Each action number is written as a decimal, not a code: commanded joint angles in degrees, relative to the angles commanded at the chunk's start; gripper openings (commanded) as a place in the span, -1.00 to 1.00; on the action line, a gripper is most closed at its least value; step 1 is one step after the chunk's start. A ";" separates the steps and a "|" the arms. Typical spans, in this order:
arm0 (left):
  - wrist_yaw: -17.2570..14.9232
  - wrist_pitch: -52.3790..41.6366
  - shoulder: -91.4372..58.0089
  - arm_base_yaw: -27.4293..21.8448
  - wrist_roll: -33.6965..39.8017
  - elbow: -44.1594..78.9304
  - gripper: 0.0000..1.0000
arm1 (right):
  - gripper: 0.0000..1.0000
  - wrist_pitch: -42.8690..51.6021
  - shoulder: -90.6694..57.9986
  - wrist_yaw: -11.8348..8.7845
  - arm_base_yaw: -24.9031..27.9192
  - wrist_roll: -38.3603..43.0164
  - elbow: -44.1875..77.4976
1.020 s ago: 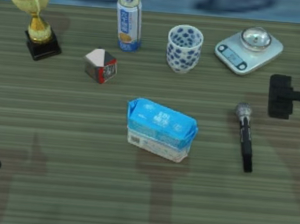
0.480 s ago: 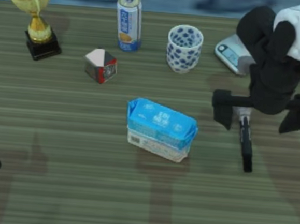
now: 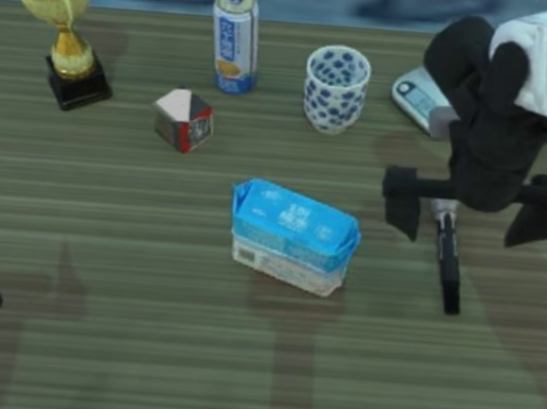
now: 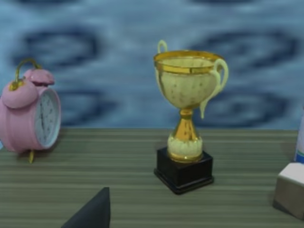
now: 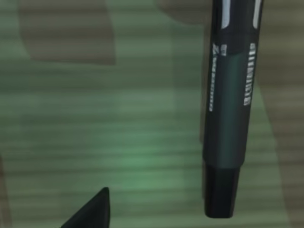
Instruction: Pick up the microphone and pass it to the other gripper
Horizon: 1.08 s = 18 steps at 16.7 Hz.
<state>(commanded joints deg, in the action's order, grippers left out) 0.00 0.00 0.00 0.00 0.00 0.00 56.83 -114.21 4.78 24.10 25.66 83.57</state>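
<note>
Black stick handle, silver mesh head: microphone (image 3: 447,261) lies flat right of blue packet (image 3: 295,236), right gripper (image 3: 478,209) spread wide above its head; patterned cup (image 3: 336,87) looks empty.

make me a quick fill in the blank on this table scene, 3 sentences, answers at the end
1. The right end effector hovers over the head end of the ____, which lies flat on the table.
2. The blue packet lies to the ____ of the microphone in the top view.
3. The pink alarm clock shows only in the ____ wrist view.

Answers: microphone; left; left
</note>
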 joint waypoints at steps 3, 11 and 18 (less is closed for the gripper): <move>0.00 0.00 0.00 0.00 0.00 0.00 1.00 | 1.00 -5.53 -2.94 0.05 -0.21 -0.31 -2.56; 0.00 0.00 0.00 0.00 0.00 0.00 1.00 | 1.00 -18.39 -9.81 0.07 -0.86 -0.84 -8.47; 0.00 0.00 0.00 0.00 0.00 0.00 1.00 | 0.25 -18.39 -9.81 0.07 -0.86 -0.84 -8.47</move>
<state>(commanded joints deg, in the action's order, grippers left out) 0.00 0.00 0.00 0.00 0.00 0.00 38.43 -124.02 4.85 23.24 24.81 75.10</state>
